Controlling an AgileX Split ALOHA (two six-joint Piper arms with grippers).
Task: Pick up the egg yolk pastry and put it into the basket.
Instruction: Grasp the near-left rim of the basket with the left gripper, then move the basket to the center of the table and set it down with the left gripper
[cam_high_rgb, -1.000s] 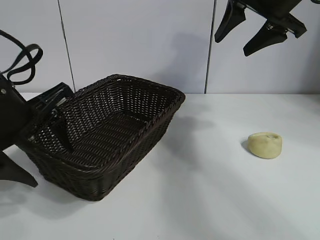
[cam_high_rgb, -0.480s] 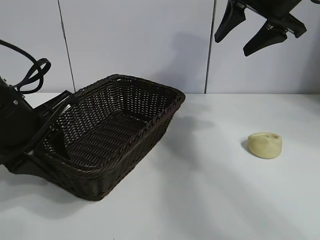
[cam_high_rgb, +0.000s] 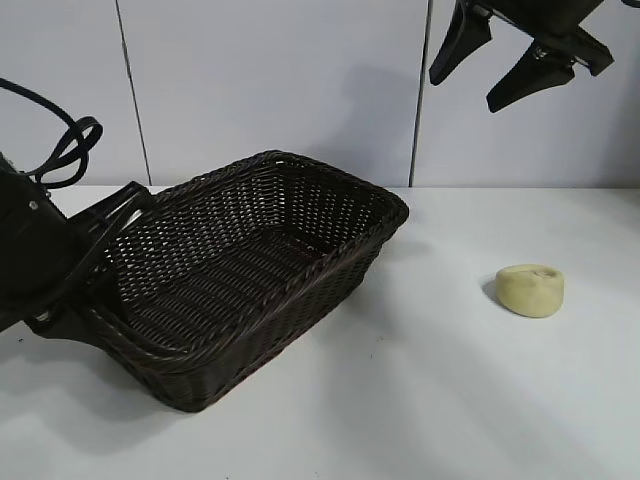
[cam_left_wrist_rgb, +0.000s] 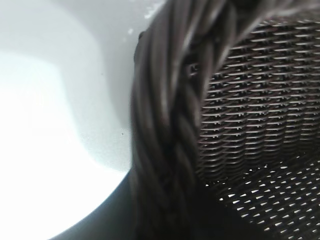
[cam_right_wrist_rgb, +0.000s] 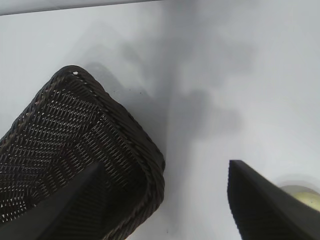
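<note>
Exterior view: the left gripper (cam_high_rgb: 95, 250) is clamped on the near-left end of the basket (cam_high_rgb: 250, 275), its fingers closed over the braided rim, with the dark arm and a looped cable (cam_high_rgb: 62, 150) behind it at the picture's left edge. The left wrist view shows that rim (cam_left_wrist_rgb: 165, 125) close up, with the woven inner wall beside it. The basket rests on the white table (cam_high_rgb: 420, 400), set at an angle, its far corner pointing toward the right side. The egg yolk pastry (cam_high_rgb: 531, 290) lies alone on the table, well apart from the basket and to its right. High above the pastry, the right gripper (cam_high_rgb: 495, 60) hangs with its two black fingers (cam_high_rgb: 458, 45) spread apart, holding nothing. Its wrist view catches the basket's corner (cam_right_wrist_rgb: 150, 165) and a sliver of the pastry (cam_right_wrist_rgb: 306, 196).
</note>
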